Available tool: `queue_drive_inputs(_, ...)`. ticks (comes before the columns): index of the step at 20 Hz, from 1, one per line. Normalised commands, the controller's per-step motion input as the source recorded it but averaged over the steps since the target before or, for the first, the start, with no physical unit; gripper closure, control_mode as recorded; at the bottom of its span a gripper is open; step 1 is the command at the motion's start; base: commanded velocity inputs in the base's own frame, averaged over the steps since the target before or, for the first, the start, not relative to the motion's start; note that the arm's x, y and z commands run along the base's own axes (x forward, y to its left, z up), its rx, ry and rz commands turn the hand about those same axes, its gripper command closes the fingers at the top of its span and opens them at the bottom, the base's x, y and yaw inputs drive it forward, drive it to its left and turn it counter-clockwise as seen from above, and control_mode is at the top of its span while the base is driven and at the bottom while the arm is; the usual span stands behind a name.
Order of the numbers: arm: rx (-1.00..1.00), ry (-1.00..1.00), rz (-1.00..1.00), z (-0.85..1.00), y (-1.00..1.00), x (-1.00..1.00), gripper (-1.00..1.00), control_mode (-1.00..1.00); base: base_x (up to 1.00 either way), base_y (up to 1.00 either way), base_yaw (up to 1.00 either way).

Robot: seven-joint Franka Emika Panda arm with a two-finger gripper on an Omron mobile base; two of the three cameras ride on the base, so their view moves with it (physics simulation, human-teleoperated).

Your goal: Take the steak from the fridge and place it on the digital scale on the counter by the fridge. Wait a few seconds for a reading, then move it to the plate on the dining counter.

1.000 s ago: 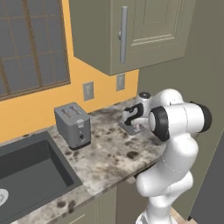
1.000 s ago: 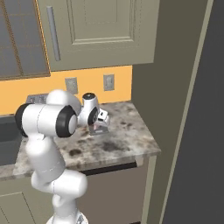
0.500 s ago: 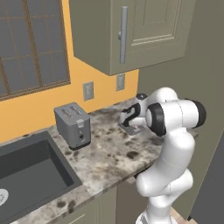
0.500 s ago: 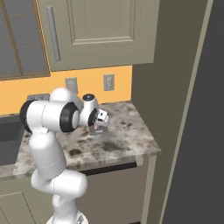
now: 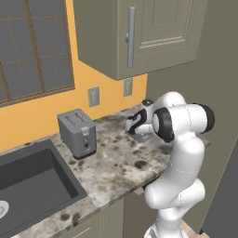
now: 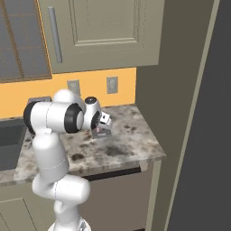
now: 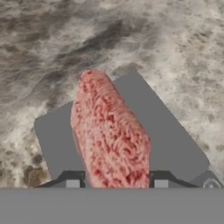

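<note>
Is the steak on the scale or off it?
On it. In the hand view the steak lies across the grey scale, which shows on both sides of it, on the counter.

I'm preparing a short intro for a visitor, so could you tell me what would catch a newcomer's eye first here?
The reddish-pink steak stands out most, lying over the flat grey digital scale between the pincer tips. Next comes the big white arm bent over the mottled stone counter, with a silver toaster near the dark sink.
</note>
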Motion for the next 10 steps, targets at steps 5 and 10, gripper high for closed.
queue_drive_inputs(5, 0.00, -0.03, 0.00, -0.10, 0.00, -0.06, -1.00, -1.00, 0.00, 0.00, 0.00)
queue_drive_inputs(10, 0.00, -0.08, 0.00, 0.00, 0.00, -0.27, -1.00, -1.00, 0.00, 0.00, 0.00)
